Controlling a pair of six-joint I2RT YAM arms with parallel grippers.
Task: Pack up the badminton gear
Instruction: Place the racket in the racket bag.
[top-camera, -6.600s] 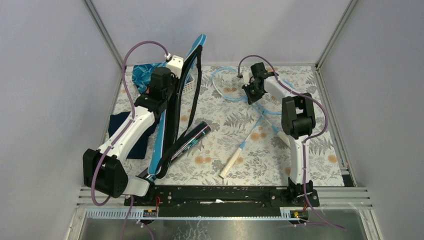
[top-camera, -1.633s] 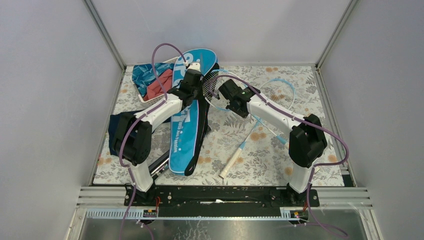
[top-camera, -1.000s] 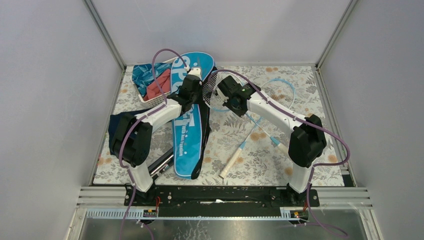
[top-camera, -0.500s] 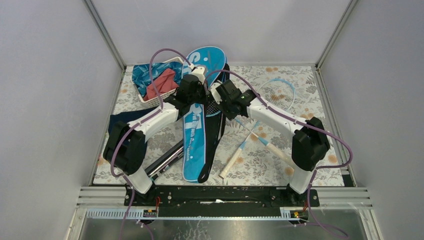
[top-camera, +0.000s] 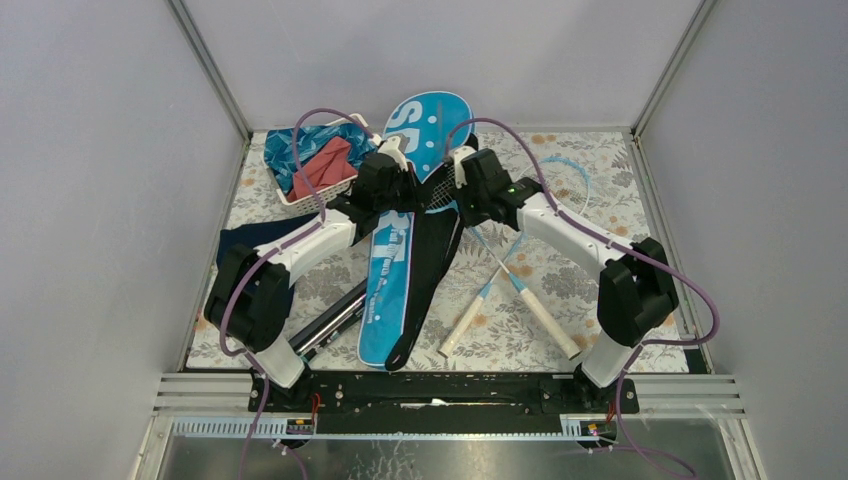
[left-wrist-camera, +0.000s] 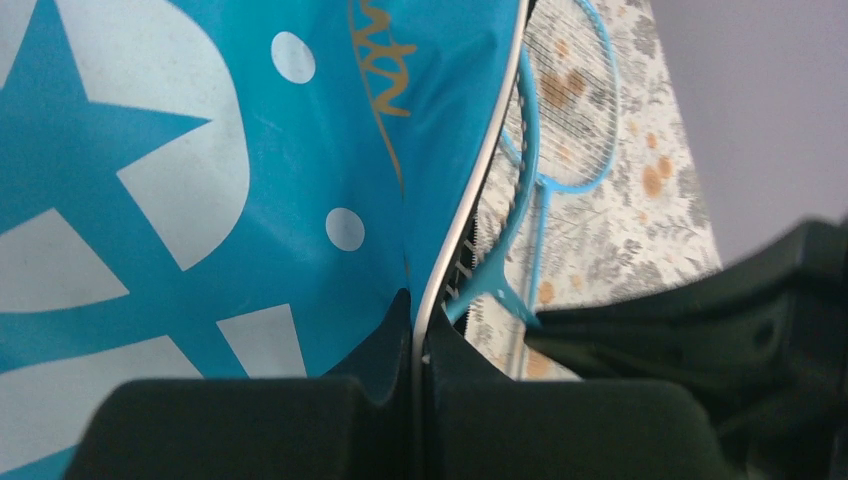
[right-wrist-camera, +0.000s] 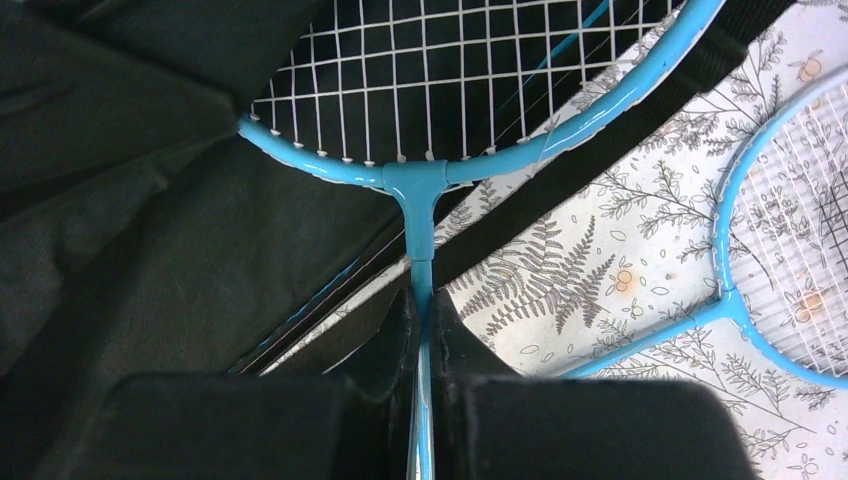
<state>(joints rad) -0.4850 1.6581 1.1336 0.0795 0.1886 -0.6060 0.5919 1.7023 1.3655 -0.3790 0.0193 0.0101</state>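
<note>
The blue "SPORT" bag lies slanted across the table, its top lifted. My left gripper is shut on the bag's white-piped edge, holding the flap up. My right gripper is shut on the thin shaft of a light-blue racket. That racket's head lies in the bag's black opening, and its white handle trails toward the near right. A second racket lies flat on the table, its head at the far right. The black tube lies partly under the bag.
A white basket with blue and red cloths stands at the far left. A navy cloth lies by the left arm. The floral tablecloth is bounded by grey walls and a metal frame.
The left gripper has moved right and nearer, the right gripper left. The bag's top swung right, and the held racket's head went into the bag's opening, its handle swinging toward the near right.
</note>
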